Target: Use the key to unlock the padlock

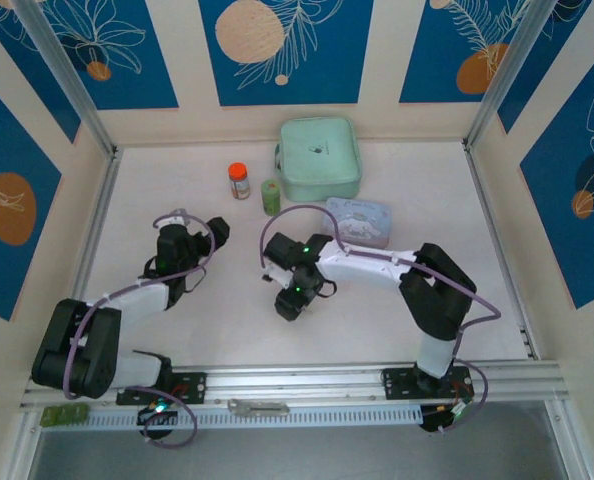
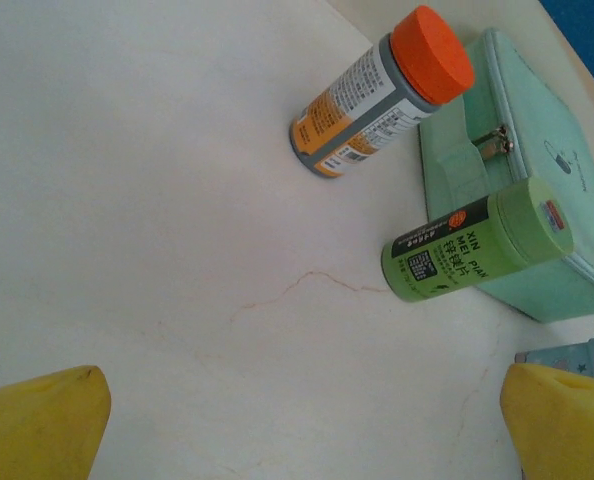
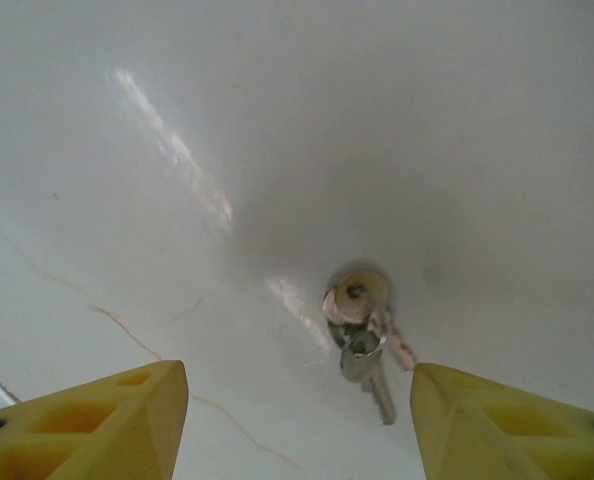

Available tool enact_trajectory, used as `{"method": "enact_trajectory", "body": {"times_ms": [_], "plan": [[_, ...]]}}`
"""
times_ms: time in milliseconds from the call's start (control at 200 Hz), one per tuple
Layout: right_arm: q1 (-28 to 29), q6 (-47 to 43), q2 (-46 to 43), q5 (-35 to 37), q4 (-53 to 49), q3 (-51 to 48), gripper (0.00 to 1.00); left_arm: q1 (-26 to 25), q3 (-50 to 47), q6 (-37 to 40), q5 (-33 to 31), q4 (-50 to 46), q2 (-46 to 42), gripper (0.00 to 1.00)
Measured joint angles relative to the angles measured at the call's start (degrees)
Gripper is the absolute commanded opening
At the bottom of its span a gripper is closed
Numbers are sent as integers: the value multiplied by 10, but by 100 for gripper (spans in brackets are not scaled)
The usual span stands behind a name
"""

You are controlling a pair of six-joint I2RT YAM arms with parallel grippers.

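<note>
We judge the task barely begun. The padlock (image 3: 355, 297) lies on the table (image 3: 277, 120) near its middle, to the near left of the blue tin (image 1: 357, 220). The key (image 3: 379, 388) lies touching it on the near side. There seems to be a second key on the same ring, and we cannot tell whether either one sits in the keyhole. The shackle is too small to read as locked or free.

The right gripper (image 3: 295, 385) hangs low over the pair. Its jaws stand moderately apart and hold nothing, with lock and key just beyond its fingertips.

The left gripper (image 2: 302, 400) is spread wide and empty, well to the left, looking toward two bottles and a green case.

Still to do: grip the key, steady the lock, insert, turn, and free the shackle.
</note>
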Motion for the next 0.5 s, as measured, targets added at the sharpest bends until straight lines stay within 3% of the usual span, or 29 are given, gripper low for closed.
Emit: {"method": "enact_trajectory", "body": {"times_ms": [245,400,500], "plan": [[9,-2,29,37,-9,1,58,0,-1,-12,-7,0,-6,100],[10,-2,38,49,2,1,51,0,-1,-12,-9,-1,-19,99],[11,-2,42,56,10,1,41,0,-1,-12,-13,-1,-27,99]]}}
